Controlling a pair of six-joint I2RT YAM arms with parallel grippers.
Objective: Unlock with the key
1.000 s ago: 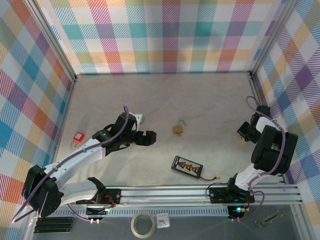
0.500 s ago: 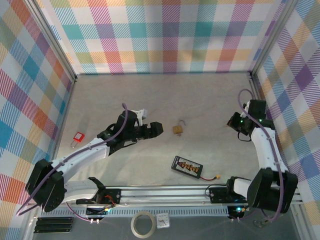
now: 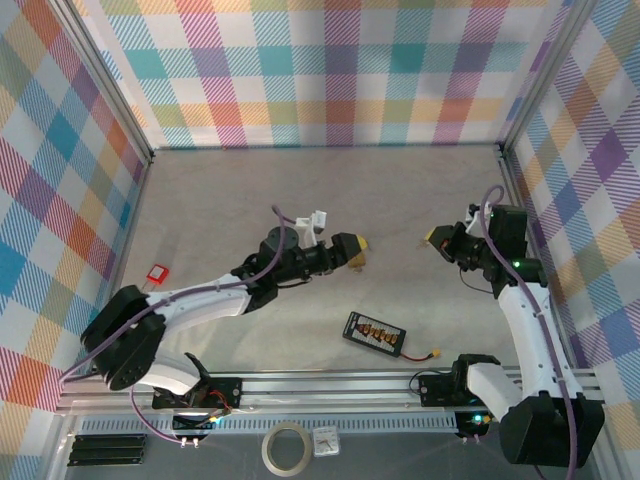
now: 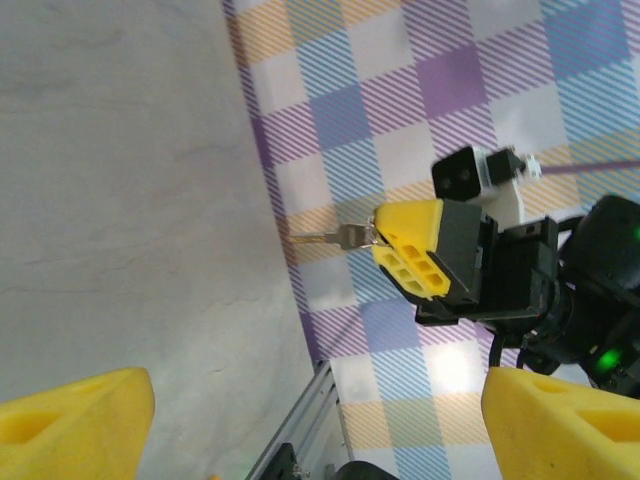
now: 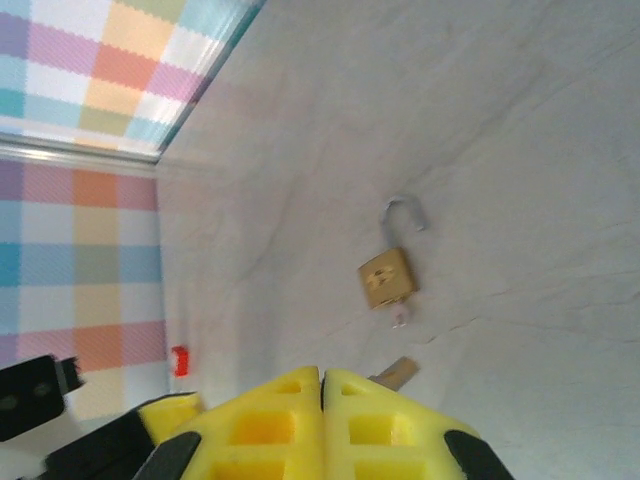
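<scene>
The key is a thin silvery blade sticking out of my right gripper, which is shut on it. In the right wrist view the key pokes past the closed yellow fingertips of the right gripper toward the brass padlock, which lies flat with its shackle swung open. From above, my right gripper hangs right of the padlock. My left gripper hovers over the padlock's left side. In its own view the left gripper is open with nothing between its fingers.
A red padlock lies at the table's left edge. A black board with a wire and yellow plug lies near the front rail. Plaid walls close in three sides of the table.
The left arm has stretched right until its gripper sits over the brass padlock. The right arm has swung in from the right wall toward the middle, carrying the key.
</scene>
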